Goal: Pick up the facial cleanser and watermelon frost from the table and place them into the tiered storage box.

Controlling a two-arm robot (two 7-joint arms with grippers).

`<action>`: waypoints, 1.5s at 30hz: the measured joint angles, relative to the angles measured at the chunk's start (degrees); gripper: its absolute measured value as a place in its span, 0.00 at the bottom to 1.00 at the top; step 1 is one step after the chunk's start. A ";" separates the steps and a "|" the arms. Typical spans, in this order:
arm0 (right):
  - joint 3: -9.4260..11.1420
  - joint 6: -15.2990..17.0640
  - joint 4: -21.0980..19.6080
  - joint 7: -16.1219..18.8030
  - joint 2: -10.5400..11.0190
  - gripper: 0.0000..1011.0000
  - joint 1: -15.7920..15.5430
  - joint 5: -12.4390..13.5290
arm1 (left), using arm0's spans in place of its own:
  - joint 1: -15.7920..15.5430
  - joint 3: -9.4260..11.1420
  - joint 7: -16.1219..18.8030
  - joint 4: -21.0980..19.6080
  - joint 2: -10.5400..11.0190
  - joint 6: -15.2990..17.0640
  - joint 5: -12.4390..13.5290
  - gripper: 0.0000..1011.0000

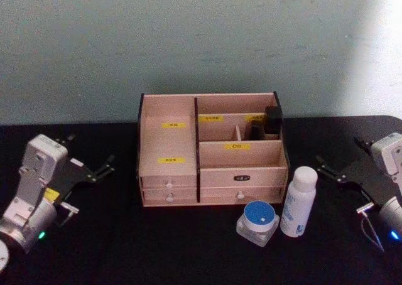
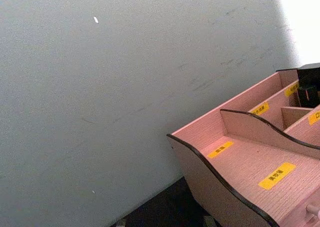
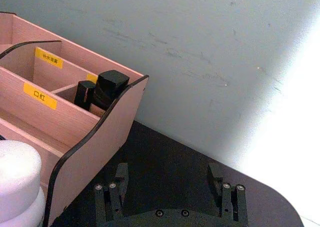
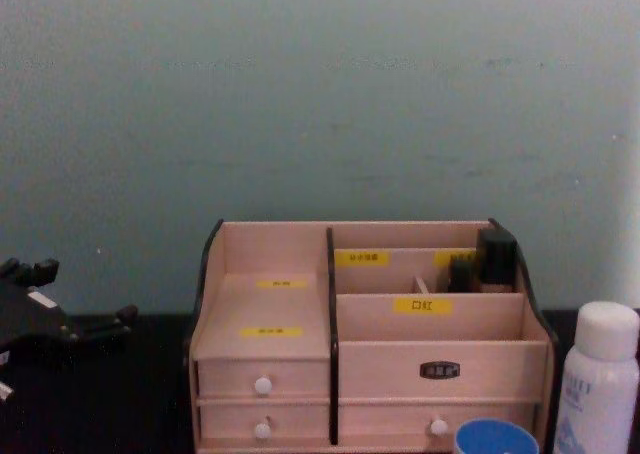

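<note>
Blue-lidded jar (image 1: 257, 218) sits frontmost on the bench (image 1: 182, 247). Tiered storage box (image 1: 210, 150) stands behind it, with dark items (image 1: 271, 122) already in the back-right compartment. Left pincer (image 1: 91, 152) and right pincer (image 1: 338, 152) are both released, flanking the box. White bottle (image 1: 298, 202) stands just beside the jar. It's tall and narrow, so grabbing the jar could clip and topple it. Can't tell which is the cleanser.

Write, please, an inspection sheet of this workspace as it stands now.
Surface: black table.
Job's things: tiered storage box at centre; white bottle and blue-lidded jar stand upright before its right front, not yet inside.
Clutter: black items in the box's back right compartment.
Hands: left hand open, left of the box; right hand open, right of it; both hold nothing.
Cables: thin wire by the right wrist.
Surroundings: pale wall behind.
</note>
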 joint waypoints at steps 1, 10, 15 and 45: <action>0.00 0.00 0.00 0.00 0.00 0.99 0.00 0.00 | 0.00 0.00 0.00 0.00 0.00 0.00 0.00 0.99; 0.61 0.04 -0.21 0.42 -0.18 0.99 -0.35 -0.02 | 0.00 0.00 0.00 0.00 0.00 0.00 0.00 0.99; 1.85 0.93 -2.11 1.55 0.22 0.99 -2.00 0.63 | 0.00 0.00 0.00 0.00 0.00 0.00 0.00 0.99; 10.05 11.16 -17.54 17.38 8.85 0.99 -17.02 12.98 | 0.00 0.00 0.00 0.00 0.00 0.00 0.00 0.99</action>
